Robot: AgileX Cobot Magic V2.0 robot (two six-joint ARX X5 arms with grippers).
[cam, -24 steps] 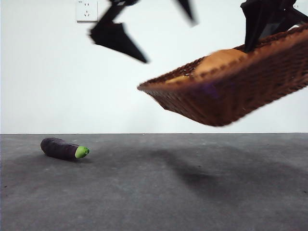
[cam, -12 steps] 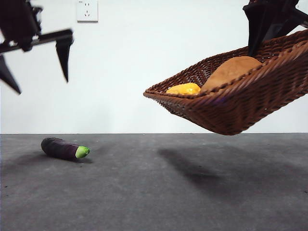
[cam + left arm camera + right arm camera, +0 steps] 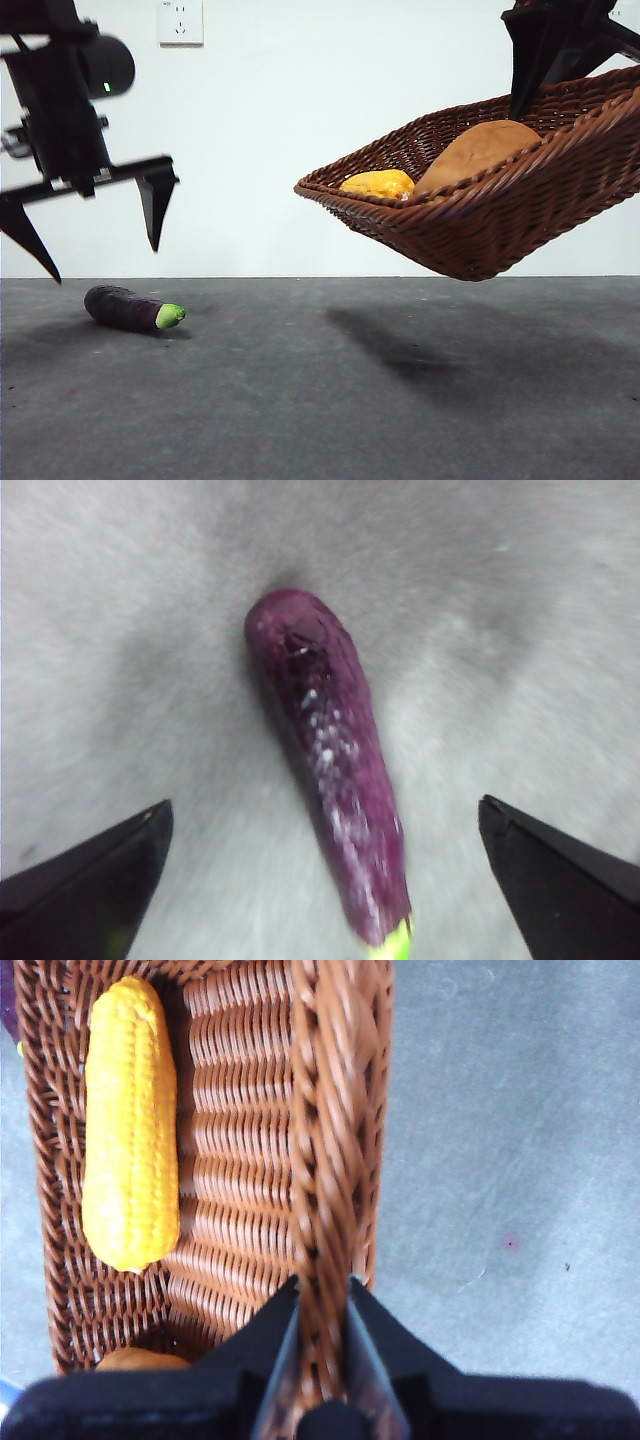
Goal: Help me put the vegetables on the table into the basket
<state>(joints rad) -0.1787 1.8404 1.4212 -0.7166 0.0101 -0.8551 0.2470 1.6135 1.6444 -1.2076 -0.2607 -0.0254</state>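
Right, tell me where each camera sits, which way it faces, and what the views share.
Front view: low, at table height, looking level across the table at the eggplant and the raised, tilted basket; both grippers show, the left gripper above the eggplant.
Left wrist view: on the left arm, looking down at the eggplant between its open jaws.
Right wrist view: on the right arm, looking down; the right gripper is shut on the basket rim, yellow piece inside.
Shared: front and left wrist views share the eggplant; front and right wrist views share the basket.
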